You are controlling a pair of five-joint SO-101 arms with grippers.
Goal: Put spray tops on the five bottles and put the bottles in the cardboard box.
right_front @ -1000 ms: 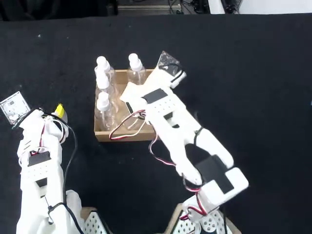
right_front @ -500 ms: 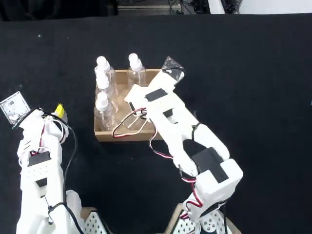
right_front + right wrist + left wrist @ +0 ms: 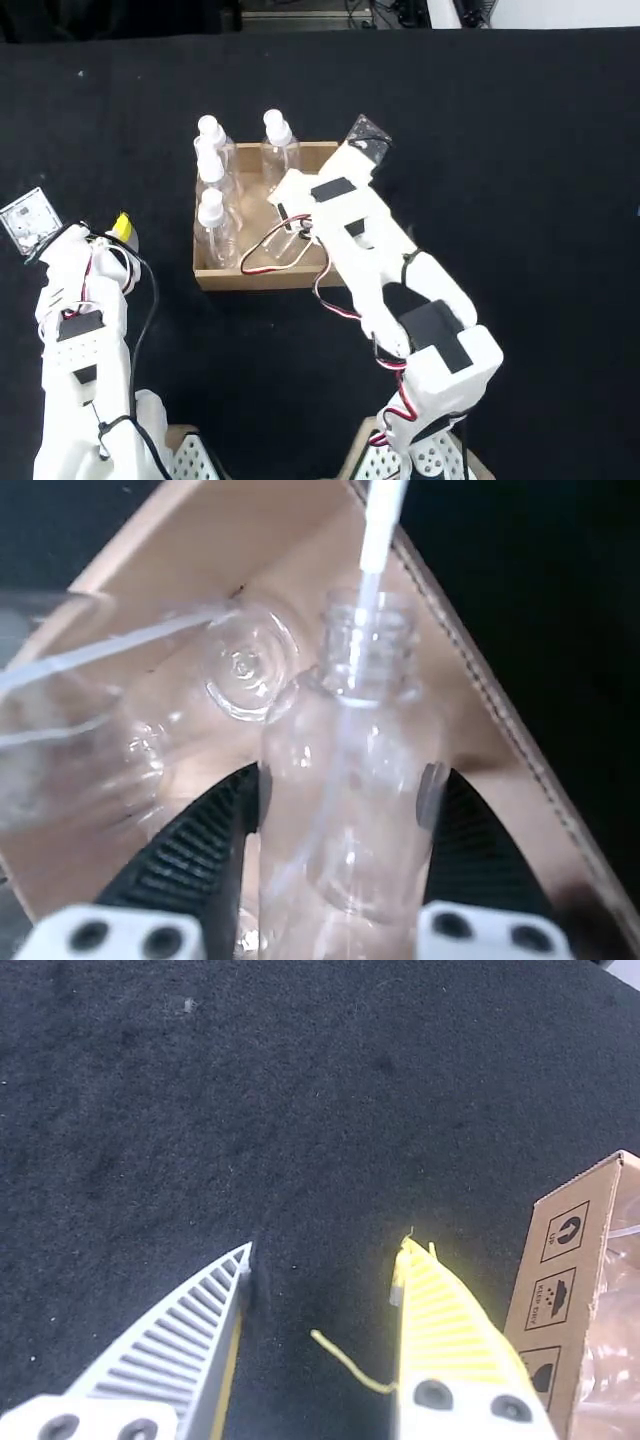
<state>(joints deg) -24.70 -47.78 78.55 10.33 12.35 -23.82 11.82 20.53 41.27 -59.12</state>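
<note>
My right gripper [image 3: 345, 780] is shut on a clear bottle [image 3: 350, 750], held over the inside of the cardboard box [image 3: 470, 680]. A white spray tube [image 3: 378, 530] stands in the bottle's open neck, and the head of the spray top is cut off by the picture's edge. Another clear bottle [image 3: 240, 665] sits close beside it in the box. From above, the right arm [image 3: 340, 215] covers the box's right half. Several bottles with white spray tops [image 3: 210, 165] stand along the box's left side and back. My left gripper [image 3: 325, 1260] hangs open over bare black table, left of the box.
The black cloth [image 3: 500, 150] covers the whole table. The box's printed corner [image 3: 565, 1260] lies close to my left gripper's yellow finger [image 3: 435, 1320]. A loose red and white cable [image 3: 270, 262] droops from the right arm over the box's front wall.
The right arm has shifted a little to the right over the box, and its gripper has closed on the bottle. The left arm has not moved.
</note>
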